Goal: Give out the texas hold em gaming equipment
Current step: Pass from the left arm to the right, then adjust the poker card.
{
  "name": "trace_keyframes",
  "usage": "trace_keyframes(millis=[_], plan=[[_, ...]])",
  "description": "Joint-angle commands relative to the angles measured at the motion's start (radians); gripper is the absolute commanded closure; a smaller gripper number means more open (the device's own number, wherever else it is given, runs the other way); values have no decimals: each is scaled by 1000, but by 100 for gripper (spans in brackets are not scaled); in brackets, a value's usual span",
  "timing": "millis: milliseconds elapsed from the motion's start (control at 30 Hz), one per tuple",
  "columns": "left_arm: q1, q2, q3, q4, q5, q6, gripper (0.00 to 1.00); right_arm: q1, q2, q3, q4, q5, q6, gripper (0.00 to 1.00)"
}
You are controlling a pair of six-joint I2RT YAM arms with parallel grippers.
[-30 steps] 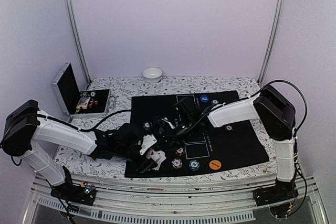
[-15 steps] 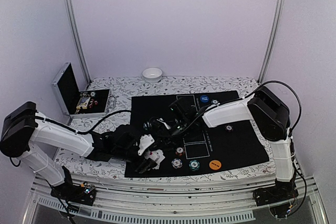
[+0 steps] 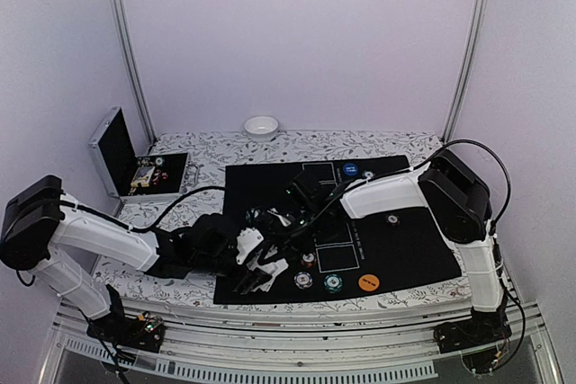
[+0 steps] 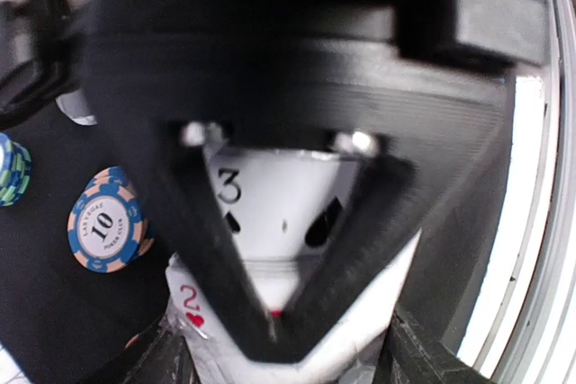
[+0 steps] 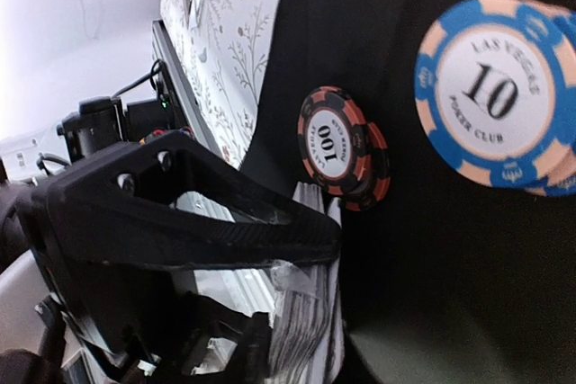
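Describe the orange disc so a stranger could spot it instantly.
Find the black mat on the floral table. Near its front right corner lies the orange disc. Its face is orange, while the chips left of it have striped edges.

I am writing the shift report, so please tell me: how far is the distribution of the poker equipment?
Done: several chips, a blue button and an orange button lie on the black mat. In hand: the left fingers appear to grip the playing cards, the right fingers close beside them. Left: no card lies on the mat yet, and some pieces remain in the open case.
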Motion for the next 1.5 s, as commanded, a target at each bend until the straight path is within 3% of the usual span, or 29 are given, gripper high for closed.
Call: trace_keyframes(millis=[0,100,300,500,600,667,833,1200,1367,1467], plan=[[-16,-63,-21,33,35,23,28,12,-8,34,-26,11,-21,91],[-16,-157,-50,28,65,46,25,11,-23,42,-37,12,-27,97],[-18,-384,-95,14,114,71,21,11,-65,68,-68,3,-58,98],[-12,-638,-88,11,91,51,22,9,-211,148,-229,64,-240,98],[-1,-762,-70,-11,85,42,5,3,-277,194,-347,123,-405,98],[8,-809,-54,-33,91,49,2,3,-327,204,-381,164,-516,98],[34,-795,-5,-57,94,56,2,2,-456,202,-322,169,-690,98],[168,-741,-27,169,280,-21,2,18,-551,141,-130,14,-865,98],[208,-596,4,289,493,-97,18,26,-569,127,-59,-16,-891,98],[209,-528,30,318,533,-101,33,34,-569,117,-14,-19,-885,98]])
